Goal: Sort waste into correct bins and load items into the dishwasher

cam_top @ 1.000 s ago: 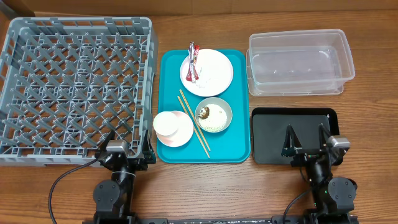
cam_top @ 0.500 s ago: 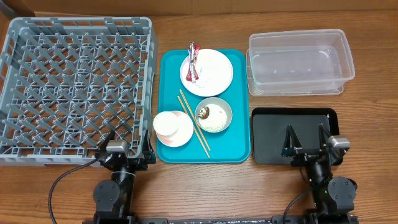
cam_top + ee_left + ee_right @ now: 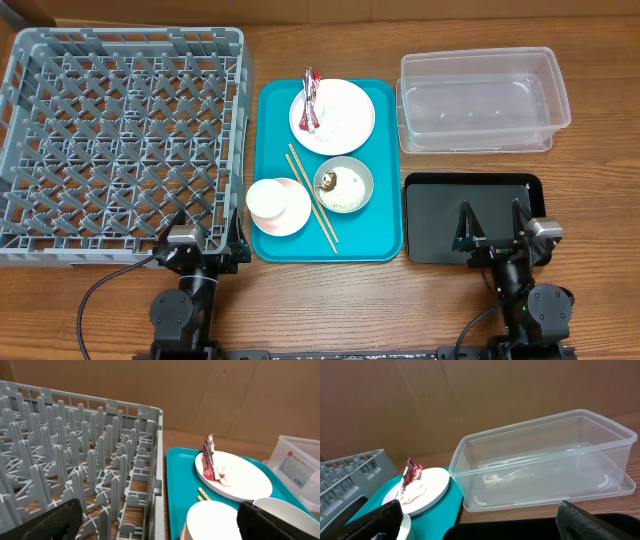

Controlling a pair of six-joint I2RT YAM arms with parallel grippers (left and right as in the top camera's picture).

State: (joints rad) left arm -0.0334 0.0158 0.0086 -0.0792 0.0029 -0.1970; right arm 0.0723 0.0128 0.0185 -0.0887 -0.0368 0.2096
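On the teal tray (image 3: pixel 385 170) a white plate (image 3: pixel 340 118) carries a red-and-white wrapper (image 3: pixel 311 95) with a tissue scrap. A grey-green bowl (image 3: pixel 344 186) holds rice and a brown lump. A white cup (image 3: pixel 268 199) sits in a pink bowl (image 3: pixel 292 212). Chopsticks (image 3: pixel 312 195) lie between the bowls. The grey dish rack (image 3: pixel 120 140) is at left. A clear tub (image 3: pixel 482 100) and a black tray (image 3: pixel 470 190) are at right. My left gripper (image 3: pixel 205 244) is open at the rack's near right corner. My right gripper (image 3: pixel 492 232) is open over the black tray's near edge.
Brown cardboard walls stand behind the table in the wrist views. Bare wooden table (image 3: pixel 340 300) runs along the front between the two arm bases. The clear tub also shows in the right wrist view (image 3: pixel 540 460), and the rack in the left wrist view (image 3: pixel 75 460).
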